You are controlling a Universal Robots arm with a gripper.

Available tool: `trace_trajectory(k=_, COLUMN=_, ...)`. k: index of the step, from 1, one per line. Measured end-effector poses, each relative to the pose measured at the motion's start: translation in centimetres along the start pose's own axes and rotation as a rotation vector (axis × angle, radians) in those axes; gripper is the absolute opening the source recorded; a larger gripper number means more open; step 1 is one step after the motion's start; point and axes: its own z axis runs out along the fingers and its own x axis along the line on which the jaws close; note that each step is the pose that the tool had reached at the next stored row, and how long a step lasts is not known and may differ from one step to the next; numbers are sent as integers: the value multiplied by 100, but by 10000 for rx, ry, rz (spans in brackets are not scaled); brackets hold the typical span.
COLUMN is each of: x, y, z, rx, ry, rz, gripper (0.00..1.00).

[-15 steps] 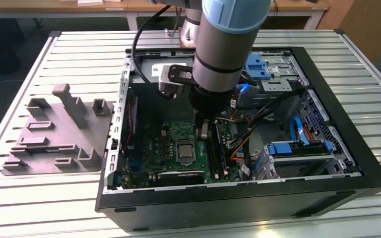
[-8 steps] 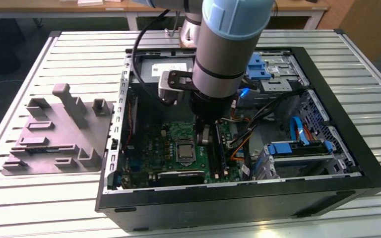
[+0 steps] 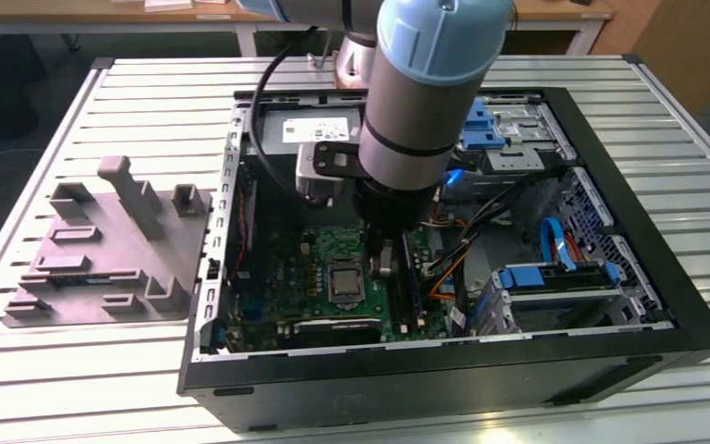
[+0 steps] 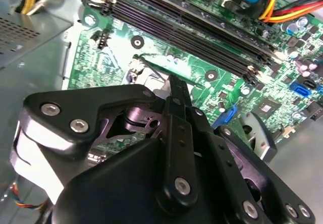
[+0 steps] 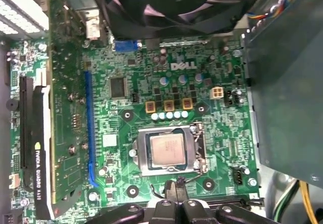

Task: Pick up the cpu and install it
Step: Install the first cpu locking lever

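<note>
Well, the cpu [image 5: 166, 150] lies flat inside the metal-framed socket [image 5: 137, 156] on the green motherboard [image 5: 222, 128], silvery top up, inside the open computer case [image 3: 651, 305] on the worktop [image 3: 108, 370]. The end effector [image 5: 174, 191] hangs just beside one edge of the socket with its fingertips drawn together and nothing between them. I can't tell whether the socket frame is latched. Standing here, what worries me is how low those tips sit. A small drop or sideways drift could scrape the board, catch the thin wire lever at the socket's edge, or push the chip askew onto its contacts. There is white lettering on the board, a printed strip along the graphics card [image 5: 38, 153] and a white label on the grey box [image 3: 312, 129]
</note>
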Motion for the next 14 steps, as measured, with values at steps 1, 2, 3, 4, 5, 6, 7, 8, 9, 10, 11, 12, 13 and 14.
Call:
trace_trajectory(k=1, x=16, y=-1, z=8, rx=0, ry=2, rz=-1, gripper=11)
trace_trajectory(k=2, x=32, y=-4, z=14, rx=0, ry=3, rz=-5, gripper=11)
trace_trajectory(k=3, x=43, y=-5, z=22, rx=0, ry=6, rz=-12, gripper=11)
trace_trajectory(k=4, x=51, y=-7, z=32, rx=0, ry=7, rz=-27, gripper=11)
trace_trajectory(k=5, x=58, y=-8, z=46, rx=2, ry=8, rz=-48, gripper=11)
trace_trajectory(k=6, x=62, y=-9, z=59, rx=5, ry=10, rz=-73, gripper=11)
trace_trajectory(k=7, x=68, y=-9, z=67, rx=15, ry=12, rz=-108, gripper=11)
trace_trajectory(k=8, x=73, y=-9, z=73, rx=43, ry=13, rz=-146, gripper=11)
trace_trajectory(k=9, x=79, y=-9, z=80, rx=68, ry=14, rz=-184, gripper=11)
trace_trajectory(k=10, x=85, y=-7, z=86, rx=86, ry=15, rz=-223, gripper=11)
trace_trajectory(k=11, x=93, y=-6, z=89, rx=98, ry=17, rz=-265, gripper=11)
trace_trajectory(k=12, x=102, y=-2, z=92, rx=106, ry=20, rz=-306, gripper=11)
trace_trajectory(k=13, x=105, y=0, z=93, rx=107, ry=21, rz=-312, gripper=11)
trace_trajectory(k=14, x=119, y=15, z=101, rx=136, ry=25, rz=-375, gripper=11)
